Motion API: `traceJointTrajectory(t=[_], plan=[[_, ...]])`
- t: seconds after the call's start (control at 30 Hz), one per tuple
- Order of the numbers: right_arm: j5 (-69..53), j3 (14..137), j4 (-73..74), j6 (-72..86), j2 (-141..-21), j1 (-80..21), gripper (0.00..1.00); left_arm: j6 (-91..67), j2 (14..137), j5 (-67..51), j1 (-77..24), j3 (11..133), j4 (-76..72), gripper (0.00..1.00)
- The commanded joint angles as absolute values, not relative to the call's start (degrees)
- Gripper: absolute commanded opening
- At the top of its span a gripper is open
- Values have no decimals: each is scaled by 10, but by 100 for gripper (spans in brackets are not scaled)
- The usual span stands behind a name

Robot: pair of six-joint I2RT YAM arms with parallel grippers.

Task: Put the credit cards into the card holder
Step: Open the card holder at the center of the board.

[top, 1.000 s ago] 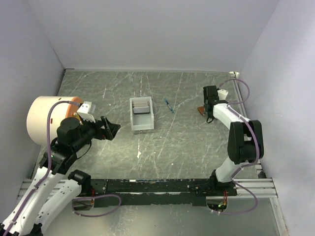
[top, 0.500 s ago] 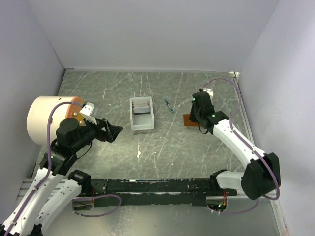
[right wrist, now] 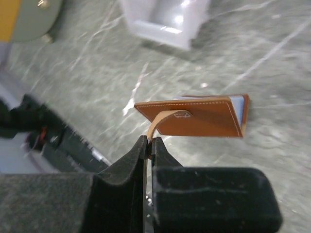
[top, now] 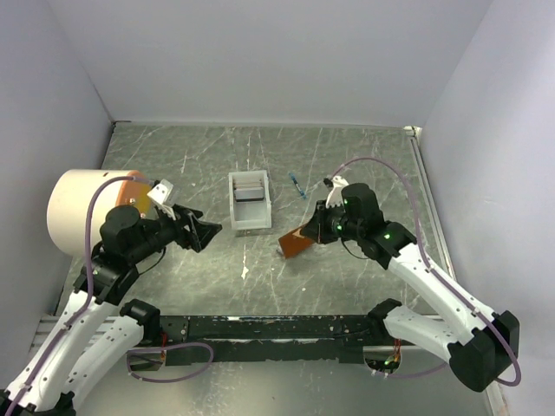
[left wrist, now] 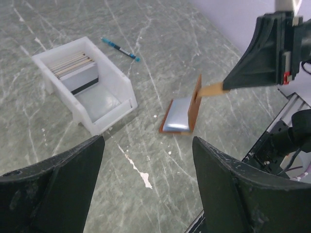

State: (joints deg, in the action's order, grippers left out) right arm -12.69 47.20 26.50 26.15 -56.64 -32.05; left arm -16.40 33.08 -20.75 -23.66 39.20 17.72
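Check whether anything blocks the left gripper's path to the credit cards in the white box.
Nothing visible does. The credit cards stand in the open-topped white box, with only bare table between it and the open left gripper. The card holder, held by its tab in the right gripper, is off to the side.

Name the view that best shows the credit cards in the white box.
Left wrist: the stacked plastic credit cards show separate edges and a dark stripe. Top external shows them only small; right wrist, only the white plastic box.
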Motion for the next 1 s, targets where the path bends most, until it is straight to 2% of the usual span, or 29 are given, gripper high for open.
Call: traceJointTrajectory(t=[0.0, 0.1, 0.3, 0.57, 0.8, 0.97], plan=[[-305, 433, 213, 253, -556, -333, 0, -173, 348, -252, -231, 393, 128, 84], [-316, 418, 236, 250, -569, -333, 0, -182, 380, -295, -231, 395, 120, 78], [-41, 441, 375, 354, -590, -333, 0, -171, 426, -327, -237, 404, 143, 75], [141, 389, 430, 483, -560, -332, 0, -178, 448, -268, -274, 398, 124, 67], [245, 402, 483, 597, -545, -332, 0, -218, 513, -195, -343, 402, 106, 63], [239, 400, 470, 596, -567, -332, 0, -256, 548, -159, -393, 384, 49, 61]])
